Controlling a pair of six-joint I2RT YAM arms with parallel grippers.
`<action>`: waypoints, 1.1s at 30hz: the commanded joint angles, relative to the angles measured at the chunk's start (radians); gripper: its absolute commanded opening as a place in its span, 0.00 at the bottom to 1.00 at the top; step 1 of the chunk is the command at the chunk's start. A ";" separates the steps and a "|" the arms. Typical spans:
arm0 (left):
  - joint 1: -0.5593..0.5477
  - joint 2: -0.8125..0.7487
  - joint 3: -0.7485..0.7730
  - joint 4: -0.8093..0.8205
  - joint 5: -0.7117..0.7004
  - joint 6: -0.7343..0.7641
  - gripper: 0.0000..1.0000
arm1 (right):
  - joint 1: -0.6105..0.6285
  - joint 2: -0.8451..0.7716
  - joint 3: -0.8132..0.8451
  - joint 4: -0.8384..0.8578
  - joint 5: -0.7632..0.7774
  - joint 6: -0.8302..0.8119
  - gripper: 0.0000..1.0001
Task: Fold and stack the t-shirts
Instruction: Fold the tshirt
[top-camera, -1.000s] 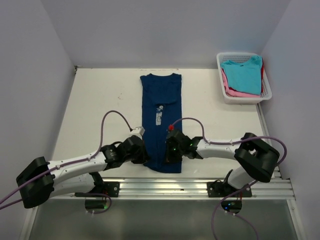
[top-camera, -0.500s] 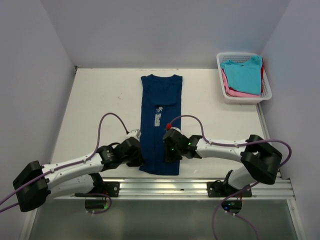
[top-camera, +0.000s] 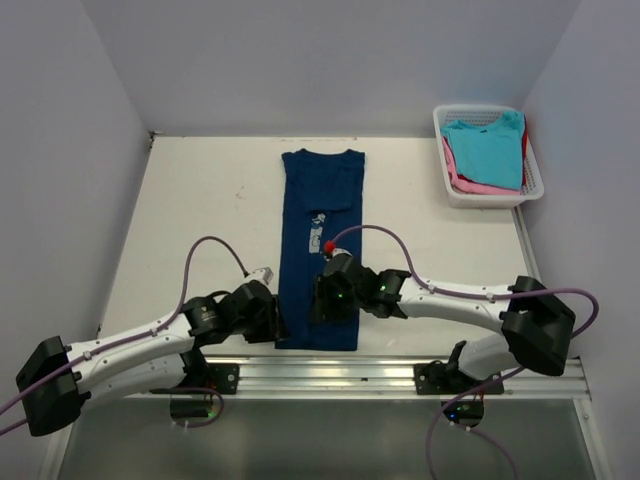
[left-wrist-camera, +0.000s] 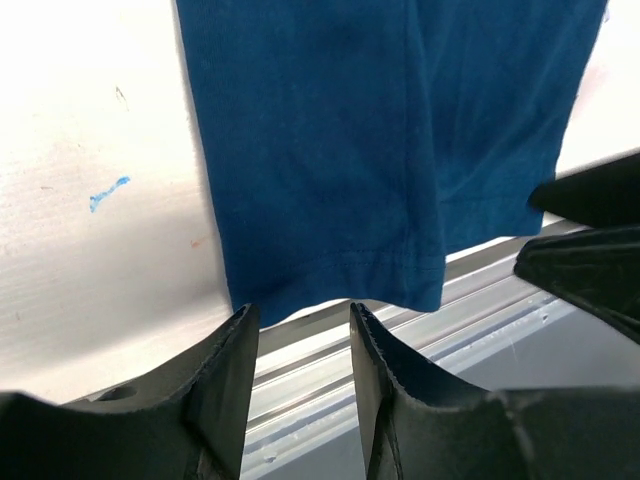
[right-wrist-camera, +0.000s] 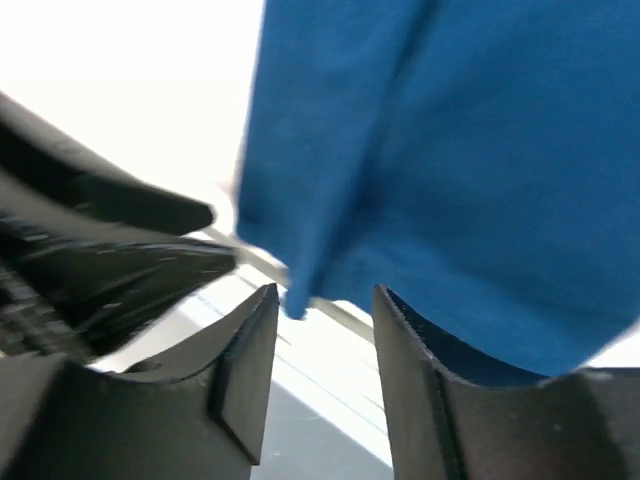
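Navy t-shirt (top-camera: 320, 215): lay flat on the table (top-camera: 200, 200) as a long narrow strip, collar far, hem near, just beside the rail (top-camera: 330, 372). Left gripper (left-wrist-camera: 300, 320): hovered at the hem's near-left corner, jaws apart, gripping nothing. Right gripper (right-wrist-camera: 325, 300): sat over the hem's right part, jaws apart, blurred cloth edge at the tips. Other t-shirts (top-camera: 487, 148): lay piled in the basket (top-camera: 478, 197), far right.

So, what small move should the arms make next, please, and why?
Probably close both on the near hem, to fold it toward the collar: the navy t-shirt lies in a long strip, with the left gripper and right gripper open at that hem.
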 joint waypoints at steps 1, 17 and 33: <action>0.003 0.019 -0.005 0.011 0.038 -0.016 0.46 | 0.031 0.049 0.011 0.146 -0.095 0.069 0.39; 0.003 -0.066 -0.019 -0.036 -0.022 -0.029 0.45 | 0.091 0.084 -0.070 0.140 -0.077 0.149 0.00; 0.003 -0.083 -0.011 -0.110 -0.077 -0.055 0.43 | 0.093 0.176 -0.086 0.096 -0.013 0.149 0.00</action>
